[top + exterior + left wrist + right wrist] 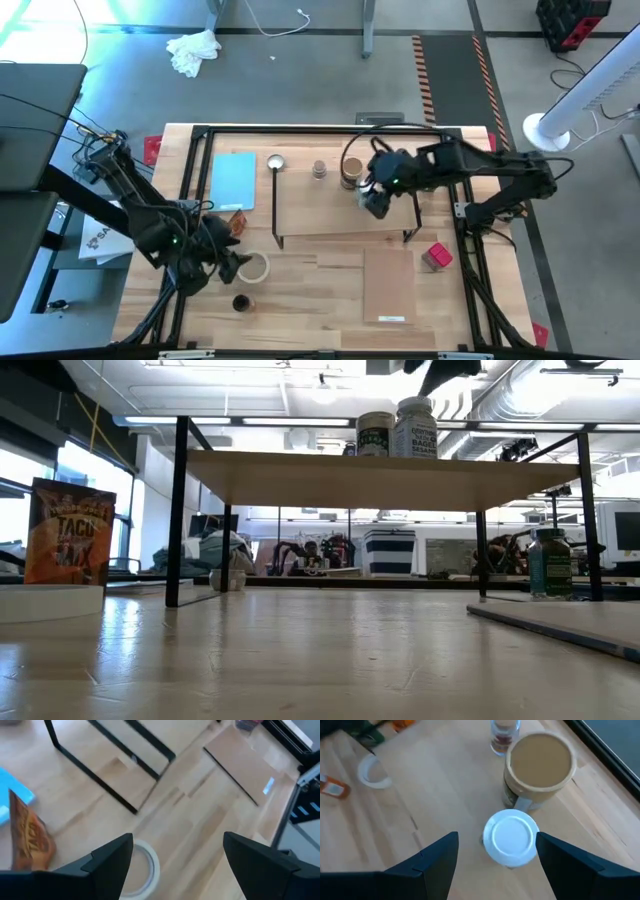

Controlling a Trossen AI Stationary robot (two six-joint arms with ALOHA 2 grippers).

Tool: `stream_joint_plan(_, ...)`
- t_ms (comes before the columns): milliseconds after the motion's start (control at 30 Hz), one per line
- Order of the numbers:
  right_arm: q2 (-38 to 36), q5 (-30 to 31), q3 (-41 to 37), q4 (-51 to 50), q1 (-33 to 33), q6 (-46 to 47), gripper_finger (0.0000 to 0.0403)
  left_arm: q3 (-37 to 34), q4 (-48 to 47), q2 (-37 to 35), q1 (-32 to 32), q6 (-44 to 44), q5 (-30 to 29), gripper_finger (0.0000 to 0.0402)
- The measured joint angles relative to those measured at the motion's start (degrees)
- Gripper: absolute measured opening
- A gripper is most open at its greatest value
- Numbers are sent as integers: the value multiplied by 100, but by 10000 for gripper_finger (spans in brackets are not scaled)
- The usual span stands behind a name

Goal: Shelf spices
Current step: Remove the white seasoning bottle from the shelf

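Shelf (330, 215): pale plank top on thin black wire frames, standing on the wooden table (300, 300). Right jaws (495, 852) stand open above it, straddling a round white-lidded jar (512, 836) without touching; a tan-lidded jar (540, 760) stands just beyond. Left jaws (177, 855) open, empty, over a white tape ring (145, 865), a glossy taco packet (30, 837) beside.

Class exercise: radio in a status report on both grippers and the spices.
Right gripper open above white-lidded jar on shelf, beside tan-lidded jar. Left gripper open, empty, over tape ring. Nothing blocking.
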Motion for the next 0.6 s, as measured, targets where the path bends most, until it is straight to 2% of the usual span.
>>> stream_joint_plan(200, 461, 405, 0, -314, -6, 375, 264, 0, 11, 3, 252, 136, 98, 307)
stream_joint_plan(600, 1157, 435, 0, -467, -36, 650, 264, 0, 52, 7, 462, 137, 354, 307)
